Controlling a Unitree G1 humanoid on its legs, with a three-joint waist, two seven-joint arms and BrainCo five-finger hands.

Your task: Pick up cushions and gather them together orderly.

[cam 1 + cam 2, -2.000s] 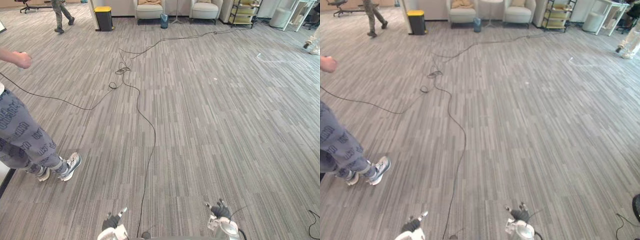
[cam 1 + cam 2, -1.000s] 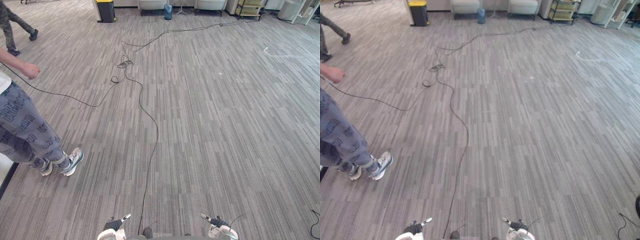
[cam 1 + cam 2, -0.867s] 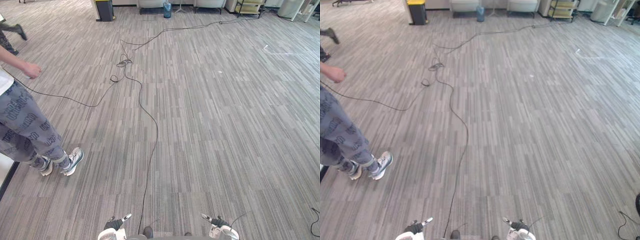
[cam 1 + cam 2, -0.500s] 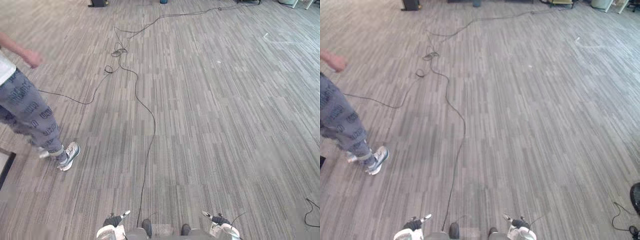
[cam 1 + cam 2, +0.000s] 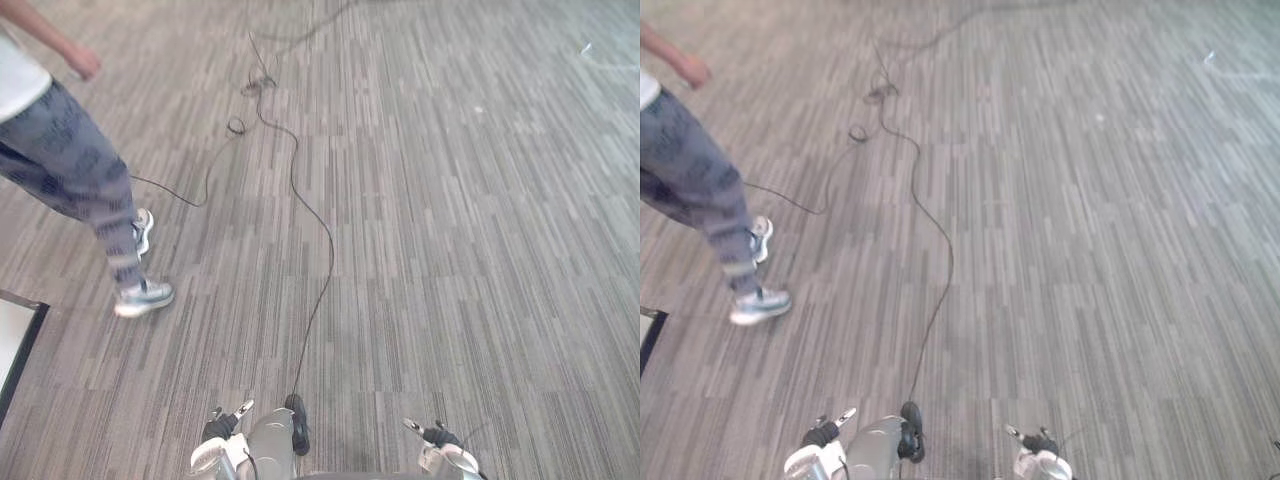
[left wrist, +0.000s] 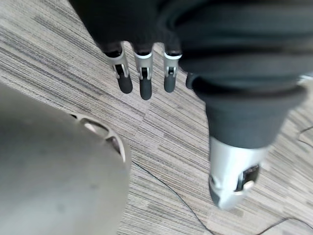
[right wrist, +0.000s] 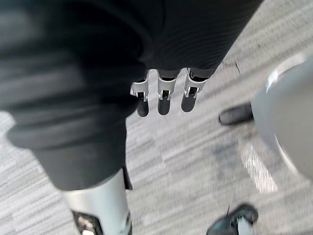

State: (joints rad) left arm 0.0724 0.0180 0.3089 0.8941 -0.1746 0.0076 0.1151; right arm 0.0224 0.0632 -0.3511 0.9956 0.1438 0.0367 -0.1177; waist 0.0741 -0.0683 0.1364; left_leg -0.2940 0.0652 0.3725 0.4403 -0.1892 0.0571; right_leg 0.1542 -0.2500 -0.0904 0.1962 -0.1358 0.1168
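We are seeing the left hand (image 5: 218,430) hanging low at the near edge of the head views, on the robot's left, over grey striped carpet (image 5: 470,230). In its wrist view its fingers (image 6: 142,81) are pointing straight out in a row, slightly apart from each other. The thumb (image 6: 234,183) is standing well off from them, so the hand is relaxed and spread, clasping nothing.

We are seeing the right hand (image 5: 438,437) at the same near edge on the robot's right, well apart from the left hand. Its fingers (image 7: 164,98) are hanging straight too, with the thumb (image 7: 100,215) off to one side, so this hand is also spread and not clasping anything. Both hands are hovering above the carpet. Where the cushions are lying we cannot tell.

A person (image 5: 75,165) in patterned grey trousers is standing on the carpet well off to the robot's left. One hand (image 5: 82,62) is held out, and light shoes (image 5: 145,297) are on the floor, one foot ahead of the other. A white panel with a dark edge (image 5: 15,345) is lying at the left edge, near the person's feet.
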